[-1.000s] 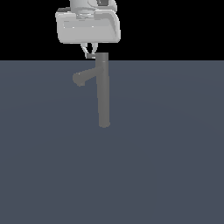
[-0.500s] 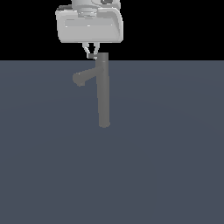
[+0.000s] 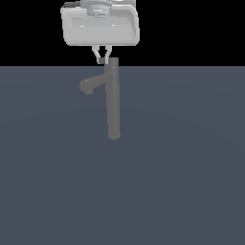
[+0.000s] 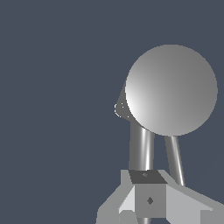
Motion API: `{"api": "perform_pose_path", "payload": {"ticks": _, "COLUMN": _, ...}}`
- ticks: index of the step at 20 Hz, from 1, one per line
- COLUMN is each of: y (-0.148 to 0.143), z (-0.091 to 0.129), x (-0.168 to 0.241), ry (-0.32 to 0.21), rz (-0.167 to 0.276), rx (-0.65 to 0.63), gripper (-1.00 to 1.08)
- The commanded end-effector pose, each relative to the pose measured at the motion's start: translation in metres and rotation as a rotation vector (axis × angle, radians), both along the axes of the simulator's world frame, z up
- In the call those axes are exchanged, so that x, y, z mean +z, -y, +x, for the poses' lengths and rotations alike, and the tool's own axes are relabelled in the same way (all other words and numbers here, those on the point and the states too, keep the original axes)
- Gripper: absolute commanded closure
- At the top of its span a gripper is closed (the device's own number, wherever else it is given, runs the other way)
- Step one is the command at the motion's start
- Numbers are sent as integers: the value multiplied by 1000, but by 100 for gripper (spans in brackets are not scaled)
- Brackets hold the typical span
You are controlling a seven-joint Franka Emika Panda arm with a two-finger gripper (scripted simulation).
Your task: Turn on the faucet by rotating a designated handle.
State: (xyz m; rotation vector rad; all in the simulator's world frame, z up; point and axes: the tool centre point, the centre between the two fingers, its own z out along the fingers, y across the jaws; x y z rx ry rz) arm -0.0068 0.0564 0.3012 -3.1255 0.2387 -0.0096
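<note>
The faucet [image 3: 113,103] is a tall grey column standing on the dark floor, with its angled spout [image 3: 89,85] pointing to the exterior view's left. In the wrist view its round top cap [image 4: 171,89] sits in the upper right, and the spout's end [image 4: 120,108] peeks out behind it. The handle [image 4: 141,148], a thin grey bar, runs from the cap to my fingertips. A thinner bar [image 4: 175,159] lies beside it. My gripper [image 3: 102,61] hangs just left of the column's top with its fingers drawn together. In the wrist view the gripper [image 4: 148,188] sits over the handle's outer end.
The flat dark grey floor [image 3: 182,182] spreads around the faucet's base, and nothing else stands on it. Black background lies behind the gripper's white body [image 3: 100,26].
My gripper's body has shifted slightly to the exterior view's right. The faucet and spout look the same.
</note>
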Motion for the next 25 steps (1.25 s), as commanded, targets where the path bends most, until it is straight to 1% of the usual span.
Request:
{"api": "perform_pose_path", "payload": {"ticks": 1, "y": 28, "z": 5, "x": 0, "ry": 0, "rz": -4, "rx": -26, "gripper": 108}}
{"api": "perform_pose_path", "payload": {"ticks": 5, "y": 58, "z": 10, "x": 0, "ry": -6, "rz": -6, "rx": -38, "gripper": 108}}
{"api": "perform_pose_path", "payload": {"ticks": 6, "y": 58, "z": 10, "x": 0, "ry": -6, "rz": -6, "rx": -38, "gripper": 108}}
{"api": "perform_pose_path", "payload": {"ticks": 7, "y": 17, "z": 1, "x": 0, "ry": -17, "rz": 3, "rx": 19, "gripper": 108}}
{"api": "perform_pose_path", "payload": {"ticks": 20, "y": 65, "z": 41, "x": 0, "ry": -9, "rz": -4, "rx": -25, "gripper": 108}}
{"api": "perform_pose_path", "payload": {"ticks": 24, "y": 80, "z": 52, "x": -1, "ry": -7, "rz": -6, "rx": -38, "gripper": 108}}
{"api": "perform_pose_path", "payload": {"ticks": 25, "y": 80, "z": 52, "x": -1, "ry": -7, "rz": -6, "rx": -38, "gripper": 108}}
